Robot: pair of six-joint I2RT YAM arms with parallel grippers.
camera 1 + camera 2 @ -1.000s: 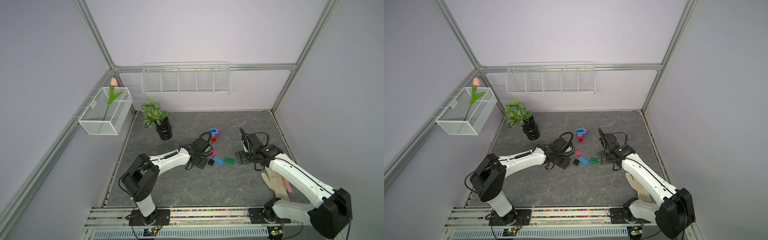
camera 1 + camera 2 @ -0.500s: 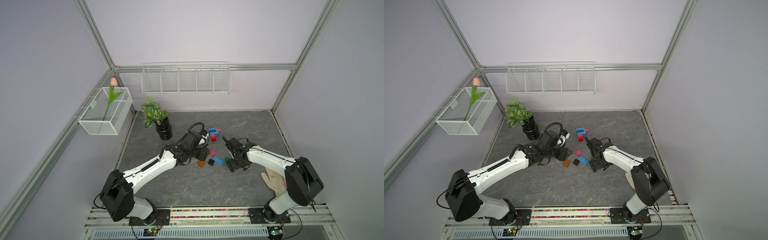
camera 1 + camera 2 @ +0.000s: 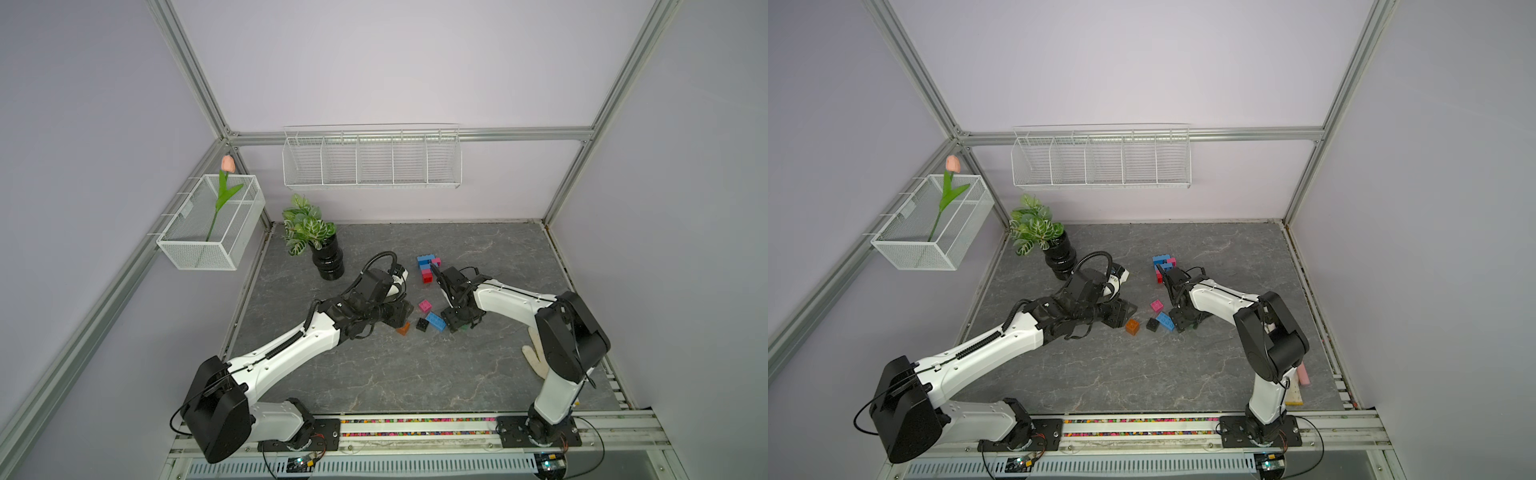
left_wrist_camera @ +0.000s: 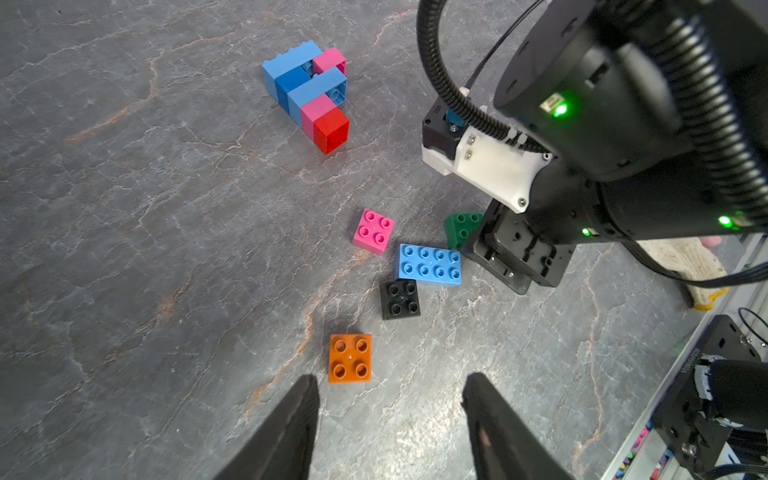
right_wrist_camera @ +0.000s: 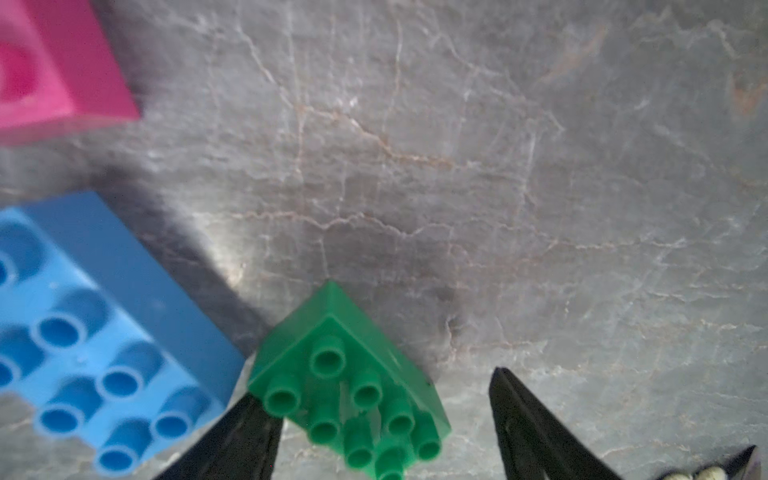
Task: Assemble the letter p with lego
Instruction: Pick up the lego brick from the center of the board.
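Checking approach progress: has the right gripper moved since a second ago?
Yes. In a top view, the right gripper has shifted toward the blue oblong brick, which stayed put, and now straddles the green brick.

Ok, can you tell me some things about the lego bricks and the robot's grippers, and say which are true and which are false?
1. The left gripper holds the orange brick. False: it lies on the table, just ahead of the open gripper.
2. The green brick sits between the jaws of the right gripper. True.
3. The black brick is stacked on the blue oblong brick. False: it lies on the table next to it.
4. A red brick ends the joined-up bricks. True.
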